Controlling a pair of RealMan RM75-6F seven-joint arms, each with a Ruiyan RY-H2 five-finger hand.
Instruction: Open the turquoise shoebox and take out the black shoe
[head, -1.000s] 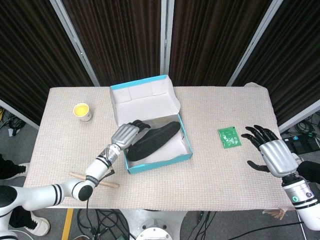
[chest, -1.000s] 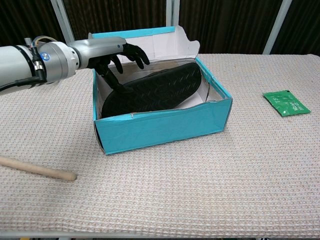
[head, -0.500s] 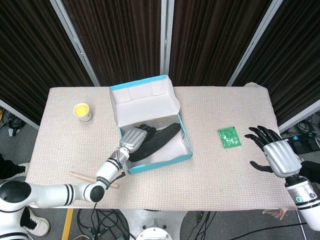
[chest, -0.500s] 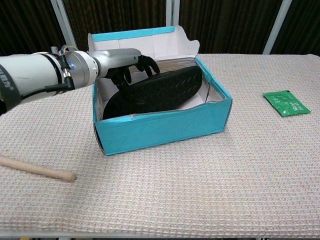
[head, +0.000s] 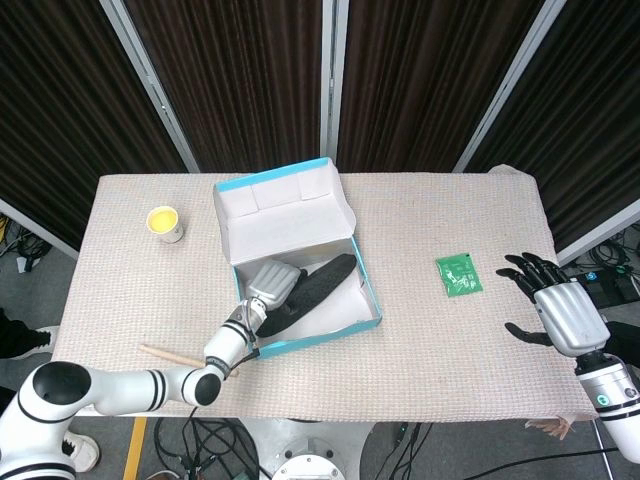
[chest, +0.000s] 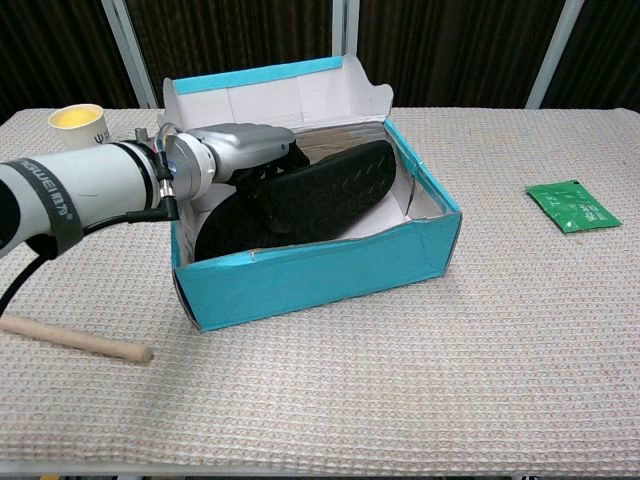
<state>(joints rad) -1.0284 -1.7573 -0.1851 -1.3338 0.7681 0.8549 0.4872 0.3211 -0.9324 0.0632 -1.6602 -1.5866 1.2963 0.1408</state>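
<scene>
Dark curtains behind, woven tan table (head: 450, 215) w/ turquoise shoebox (chest: 320, 270) at frame centre, lid already up. Black shoe (chest: 300, 195) lies inside, sole up, tilted vs. the box walls. Left hand (chest: 240, 155) is down on its heel end, fingers curled over the edge; firm hold or not, can't tell. Right hand (head: 560, 310) at lower right of head view, spread wide, empty. Shoe prob. light, sole rubbery/bendy w/ grippy tread; best taken across the mid-sole or heel.

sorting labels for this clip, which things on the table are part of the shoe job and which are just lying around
Part of the job:
turquoise shoebox, lid open
black shoe, inside the box
left hand, reaching into the box onto the shoe

Just lying about:
yellow cup
wooden stick
green packet
right hand, idle, fingers spread
</scene>
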